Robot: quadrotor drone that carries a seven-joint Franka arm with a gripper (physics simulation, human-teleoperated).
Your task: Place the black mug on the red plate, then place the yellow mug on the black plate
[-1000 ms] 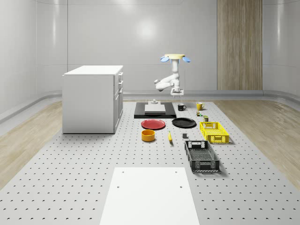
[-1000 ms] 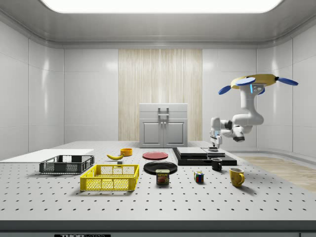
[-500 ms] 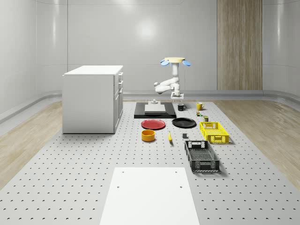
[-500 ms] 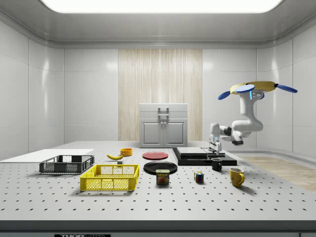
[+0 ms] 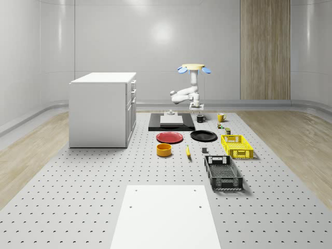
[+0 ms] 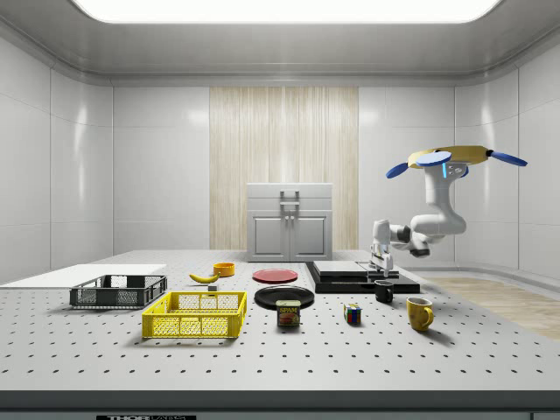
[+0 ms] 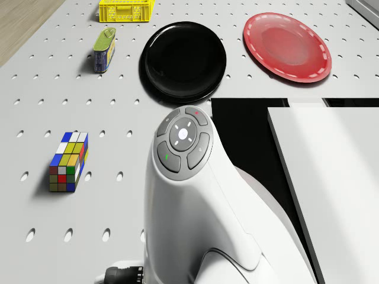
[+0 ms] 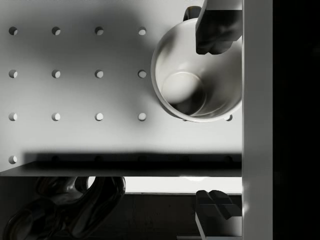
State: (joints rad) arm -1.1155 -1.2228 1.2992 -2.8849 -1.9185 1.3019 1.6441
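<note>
The black mug (image 6: pixel 383 291) stands upright on the surface (image 5: pixel 104 197), just beside the black slab (image 5: pixel 171 123), on the side facing the yellow mug (image 6: pixel 419 313). In the wrist view the mug (image 8: pixel 200 75) shows a pale inside and a pale rim, with its mouth up; its handle seems to peek out at the rim by one finger.

The first step is in hand: taking hold of this mug. The pincer (image 8: pixel 215 120) hangs right over it, released, one finger (image 8: pixel 216 27) over the mug's rim and the other (image 8: pixel 216 206) out over the slab. The drone (image 6: pixel 455 157) hovers above the arm, near the slab's far side.

By my judgement the next move calls for a short drop and a clench on the mug's wall, then a carry past the slab to the red plate (image 5: pixel 169 137).
</note>
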